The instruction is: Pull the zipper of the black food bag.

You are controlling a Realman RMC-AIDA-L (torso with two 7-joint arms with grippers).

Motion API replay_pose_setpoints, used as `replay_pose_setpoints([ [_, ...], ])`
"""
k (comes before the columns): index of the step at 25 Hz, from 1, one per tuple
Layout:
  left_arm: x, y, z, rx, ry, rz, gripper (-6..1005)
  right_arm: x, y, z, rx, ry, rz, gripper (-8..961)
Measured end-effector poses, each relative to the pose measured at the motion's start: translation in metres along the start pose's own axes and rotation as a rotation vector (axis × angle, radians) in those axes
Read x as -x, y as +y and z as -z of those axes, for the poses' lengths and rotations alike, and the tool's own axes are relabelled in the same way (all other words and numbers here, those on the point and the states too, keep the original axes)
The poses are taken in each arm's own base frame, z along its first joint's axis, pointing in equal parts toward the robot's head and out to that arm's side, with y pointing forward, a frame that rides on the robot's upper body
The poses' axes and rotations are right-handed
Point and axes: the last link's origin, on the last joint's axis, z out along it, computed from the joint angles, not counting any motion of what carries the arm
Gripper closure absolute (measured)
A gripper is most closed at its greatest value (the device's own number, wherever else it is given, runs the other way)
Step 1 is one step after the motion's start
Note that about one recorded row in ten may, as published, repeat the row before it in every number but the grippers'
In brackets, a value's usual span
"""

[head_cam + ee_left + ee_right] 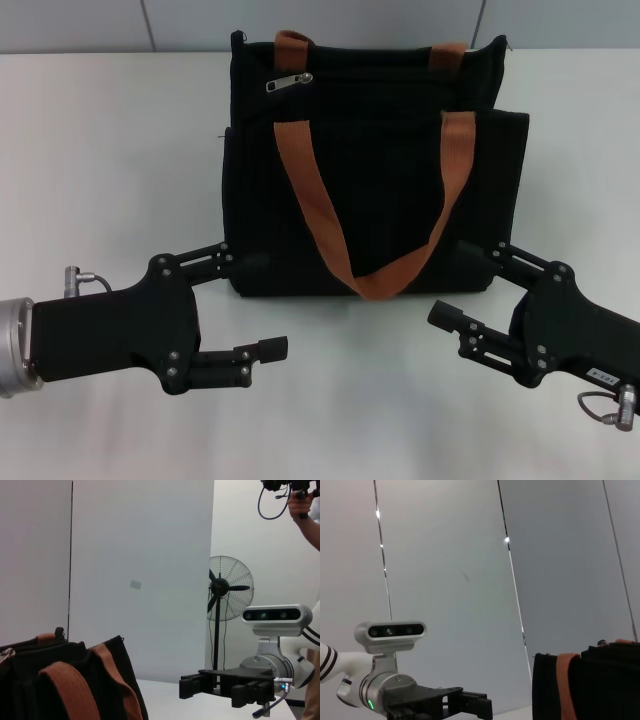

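Observation:
The black food bag (370, 170) stands upright at the middle back of the white table, one of its two orange-brown strap handles (330, 225) hanging down the front. The zipper (288, 82), a small silver slider with its tab, sits near the bag's top left end. My left gripper (250, 300) is open and empty, low at the bag's lower left corner. My right gripper (468, 283) is open and empty at the bag's lower right corner. The bag also shows in the left wrist view (100, 680) and the right wrist view (605, 685).
The white table (100, 150) spreads to both sides and in front of the bag. A grey panelled wall (80, 25) runs behind it. A standing fan (227, 587) and a person (307, 515) are off to the right side of the table.

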Motion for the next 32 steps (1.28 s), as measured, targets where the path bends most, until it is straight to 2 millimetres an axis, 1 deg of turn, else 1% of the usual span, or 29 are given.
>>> replay_pose_setpoints([
  [8,0.0,-0.001,-0.001,-0.002,-0.002,-0.002,185,-0.001,0.001,-0.002,-0.005,-0.009,-0.01,262],
  [14,-0.001,-0.005,0.001,-0.053,0.025,0.0,184,0.0,0.001,-0.002,-0.011,-0.015,-0.014,263],
  [16,-0.001,-0.011,0.002,-0.111,0.044,0.004,184,-0.001,0.001,-0.002,-0.013,-0.016,-0.015,263],
  [17,-0.001,-0.017,0.005,-0.168,0.057,0.009,184,-0.001,0.001,-0.003,-0.014,-0.016,-0.017,263],
  [18,-0.002,-0.028,0.012,-0.278,0.097,0.024,184,-0.002,0.0,-0.005,-0.018,-0.011,-0.025,263],
  [19,-0.002,-0.028,0.012,-0.278,0.097,0.024,184,-0.002,0.0,-0.005,-0.018,-0.011,-0.025,263],
  [20,-0.006,-0.037,0.019,-0.37,0.159,0.036,184,-0.004,0.0,-0.007,-0.023,-0.004,-0.032,262],
  [22,-0.008,-0.04,0.021,-0.396,0.181,0.038,185,-0.005,-0.001,-0.009,-0.025,0.0,-0.035,262],
  [23,-0.013,-0.052,0.022,-0.459,0.216,0.044,185,-0.006,-0.001,-0.013,-0.024,0.002,-0.039,262],
  [24,-0.013,-0.052,0.022,-0.459,0.216,0.044,185,-0.006,-0.001,-0.013,-0.024,0.002,-0.039,262],
  [27,-0.016,-0.068,0.015,-0.497,0.199,0.054,186,-0.006,-0.002,-0.017,-0.017,0.005,-0.044,262],
  [28,-0.016,-0.077,0.009,-0.508,0.168,0.059,186,-0.006,-0.002,-0.018,-0.014,0.005,-0.044,261],
  [29,-0.016,-0.077,0.009,-0.508,0.168,0.059,186,-0.006,-0.002,-0.018,-0.014,0.005,-0.044,261],
  [30,-0.013,-0.083,0.0,-0.505,0.126,0.061,186,-0.006,-0.002,-0.019,-0.014,0.001,-0.048,261],
  [32,-0.012,-0.086,-0.003,-0.503,0.107,0.06,187,-0.006,-0.002,-0.019,-0.015,0.0,-0.048,261],
])
